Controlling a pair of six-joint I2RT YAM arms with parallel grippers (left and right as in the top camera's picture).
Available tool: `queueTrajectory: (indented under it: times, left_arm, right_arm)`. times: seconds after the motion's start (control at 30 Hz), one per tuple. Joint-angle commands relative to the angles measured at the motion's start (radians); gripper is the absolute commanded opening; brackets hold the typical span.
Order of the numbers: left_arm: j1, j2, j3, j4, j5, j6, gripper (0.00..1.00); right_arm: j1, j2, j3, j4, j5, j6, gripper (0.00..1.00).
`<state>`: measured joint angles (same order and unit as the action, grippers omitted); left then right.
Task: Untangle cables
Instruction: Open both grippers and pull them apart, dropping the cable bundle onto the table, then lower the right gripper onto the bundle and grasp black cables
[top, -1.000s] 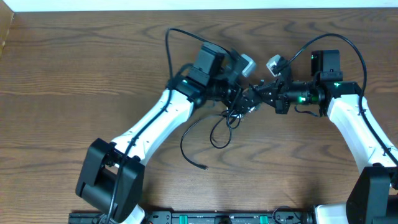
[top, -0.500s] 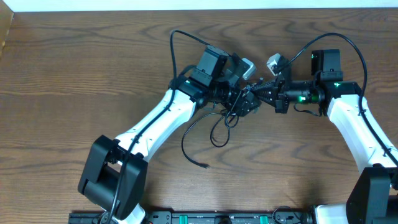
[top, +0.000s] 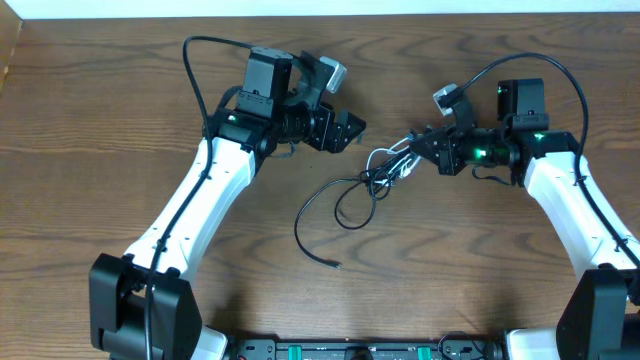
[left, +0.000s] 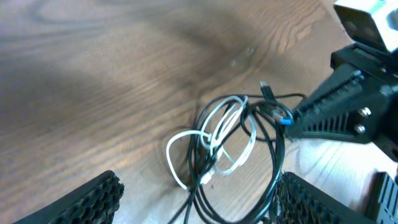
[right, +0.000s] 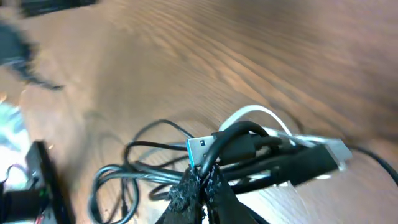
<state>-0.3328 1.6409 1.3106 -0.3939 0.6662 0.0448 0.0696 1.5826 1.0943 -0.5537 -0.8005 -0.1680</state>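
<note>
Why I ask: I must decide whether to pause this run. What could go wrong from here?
1. The right gripper is shut on the cables at the tangled clump of black and white loops; pulling there may tighten the knot.
2. The left gripper stands open, apart, holding nothing, so the whole bundle could simply drag along the table.

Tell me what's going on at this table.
Two robot arms are working on a tangle of cables on the wooden table. The right gripper is shut on one edge of the bundle, where black and white cords are knotted together. The left gripper hovers open beside it, holding nothing. The knot is not yet undone.
</note>
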Motion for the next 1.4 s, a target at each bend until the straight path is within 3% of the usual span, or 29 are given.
queueTrajectory:
  times: [0.0, 0.2, 0.43, 0.53, 0.73, 1.03, 1.37]
  left_arm:
    - [0.000, -0.002, 0.016, -0.006, -0.004, -0.005, 0.80]
    - [-0.016, 0.001, 0.016, -0.007, -0.004, -0.005, 0.80]
    - [-0.058, 0.006, 0.015, -0.009, -0.005, -0.005, 0.80]
    - [-0.068, 0.006, 0.015, -0.010, -0.005, -0.005, 0.80]
    - [-0.072, 0.006, 0.015, -0.009, -0.036, -0.005, 0.80]
    - [-0.072, 0.006, 0.015, -0.013, -0.036, -0.005, 0.80]
    - [-0.072, 0.006, 0.015, -0.079, -0.095, 0.014, 0.81]
  right_arm:
    - [0.003, -0.020, 0.004, -0.017, 0.117, 0.117, 0.01]
    - [0.004, -0.021, 0.004, -0.004, 0.087, 0.229, 0.01]
    - [0.004, -0.021, 0.004, 0.131, -0.252, 0.428, 0.02]
    - [0.004, -0.021, 0.004, 0.159, -0.346, 0.433, 0.08]
    - [0.010, -0.021, 0.004, 0.184, -0.525, 0.352, 0.02]
    - [0.022, -0.021, 0.004, 0.161, -0.276, 0.335, 0.11]
    - [-0.029, -0.023, 0.004, -0.058, -0.084, 0.310, 0.17]
